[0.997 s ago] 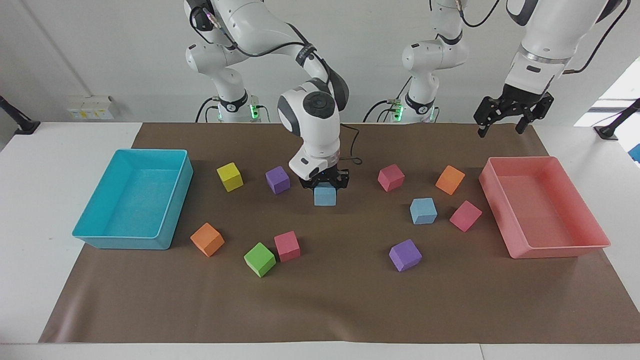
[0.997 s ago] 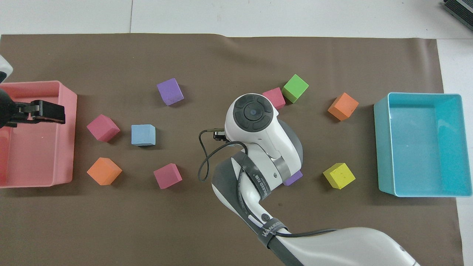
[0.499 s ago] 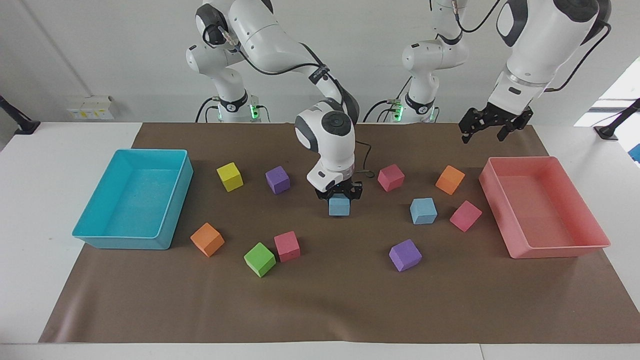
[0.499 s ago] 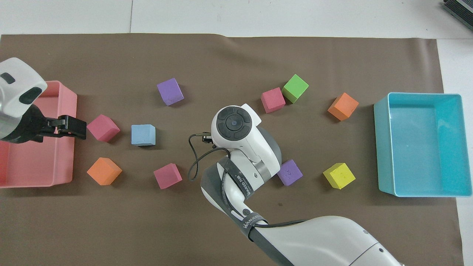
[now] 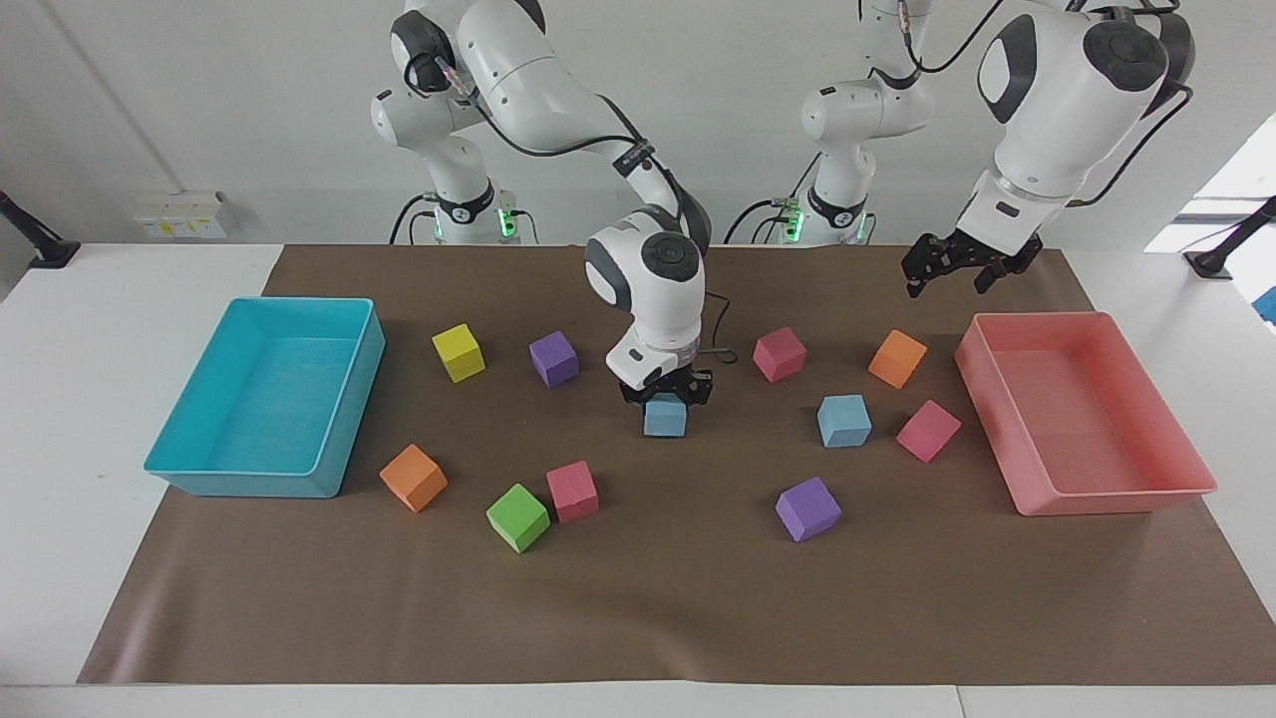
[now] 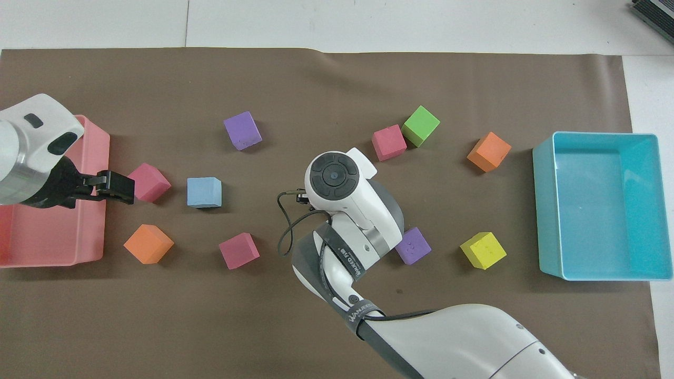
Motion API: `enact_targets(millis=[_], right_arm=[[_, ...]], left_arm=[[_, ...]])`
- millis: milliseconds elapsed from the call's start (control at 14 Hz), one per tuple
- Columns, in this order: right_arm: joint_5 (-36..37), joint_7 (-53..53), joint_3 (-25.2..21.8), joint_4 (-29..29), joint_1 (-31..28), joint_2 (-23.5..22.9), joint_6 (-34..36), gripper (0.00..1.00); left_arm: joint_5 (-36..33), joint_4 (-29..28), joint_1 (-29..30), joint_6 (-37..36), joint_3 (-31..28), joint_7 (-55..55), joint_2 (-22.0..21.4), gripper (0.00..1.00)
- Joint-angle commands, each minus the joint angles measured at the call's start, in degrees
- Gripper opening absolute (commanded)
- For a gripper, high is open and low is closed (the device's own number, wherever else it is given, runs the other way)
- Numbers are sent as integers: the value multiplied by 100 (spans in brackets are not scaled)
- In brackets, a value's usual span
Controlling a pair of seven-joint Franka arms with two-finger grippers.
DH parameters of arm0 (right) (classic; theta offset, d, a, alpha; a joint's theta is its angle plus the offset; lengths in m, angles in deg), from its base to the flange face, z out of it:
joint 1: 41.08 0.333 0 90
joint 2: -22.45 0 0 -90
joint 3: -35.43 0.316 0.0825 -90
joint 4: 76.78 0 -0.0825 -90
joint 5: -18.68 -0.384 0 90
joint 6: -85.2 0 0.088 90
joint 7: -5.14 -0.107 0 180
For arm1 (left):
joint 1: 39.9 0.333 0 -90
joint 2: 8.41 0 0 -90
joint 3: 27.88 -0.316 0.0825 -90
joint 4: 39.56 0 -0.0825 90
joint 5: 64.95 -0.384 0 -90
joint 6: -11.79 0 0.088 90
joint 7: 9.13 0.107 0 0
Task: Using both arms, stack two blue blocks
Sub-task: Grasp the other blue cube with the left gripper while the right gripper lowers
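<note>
Fingers of the right gripper [image 5: 666, 396] stand closed against the two sides of one blue block [image 5: 665, 416], which hangs just off the brown mat [image 5: 638, 618] near the table's middle; the block pokes out below the black fingertips in the facing view. From overhead the right arm's wrist covers gripper and block entirely.

Left gripper [image 5: 959, 269], fingers spread wide and holding nothing, hangs in the air over the pink tray's inner rim, toward the left arm's end of the table. Overhead it appears over the tray's rim beside a pink cube [image 6: 148, 182]; height above both is plain only in the facing view.

Second blue block [image 5: 844, 420] sits flat on the mat, untouched, between the held block and the pink tray, well apart from both grippers. Just beside it, on the tray's side, lies the pink cube. An orange cube [image 5: 897, 358] lies nearer the robots than that one. A purple cube [image 5: 807, 508] lies farther from the robots than the second blue block.

Toward the right arm's end: turquoise tray [image 5: 169, 469], yellow cube [image 5: 458, 352], another purple cube [image 5: 553, 358], another orange cube [image 5: 413, 477], green cube [image 5: 517, 517] touching or nearly touching a pink cube [image 5: 572, 491].
</note>
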Motion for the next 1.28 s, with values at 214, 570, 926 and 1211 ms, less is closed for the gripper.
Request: enact_targets(millis=[214,570,926,1211], right_arm=[[102,256,40,51,-39,44,111,0],[-12,536,58,122,-39,62,120,0],[-144,555,49,122,-30,70,120,100],[-127,643,40,122,-30,71,50,100]], left_arm=[[117,-545,-7,591,-3,-5,-138,100],[117,-545,-15,601,-3,4,-138,100],[117,-545,-15,662,-3,4,-138,100],[126,-676,-120,924,6,-109,-76,100]])
